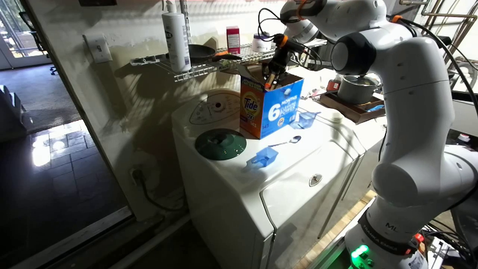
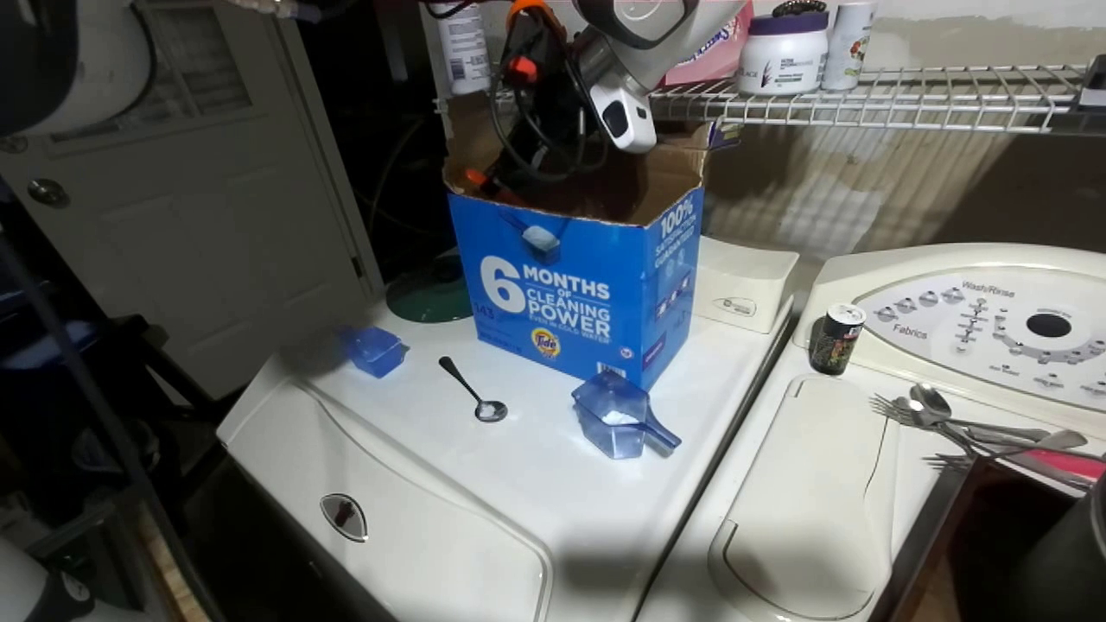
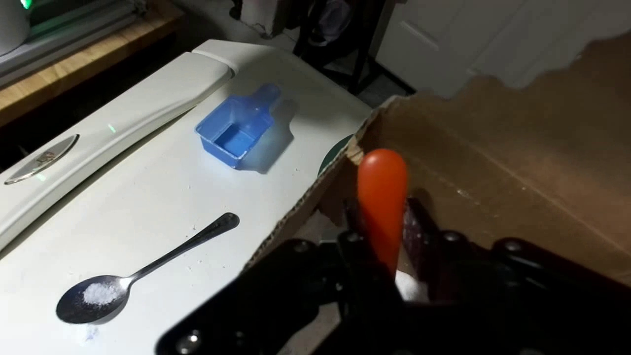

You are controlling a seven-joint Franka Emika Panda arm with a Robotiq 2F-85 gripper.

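Note:
My gripper is down in the open top of a blue and orange Tide box, also in the other exterior view. In the wrist view my gripper is shut on an orange handle, whose rounded end sticks up between the fingers. The handle's lower part is hidden. White stuff shows below the fingers, inside the box. Two blue scoops, one by the green lid and one with white powder, lie beside the box. A spoon with white powder lies between them.
The box stands on a white washer-like machine. A dark green lid lies beside it. A wire shelf behind holds a white bottle, a pan and a jar. A pot, cutlery and a small black can stand nearby.

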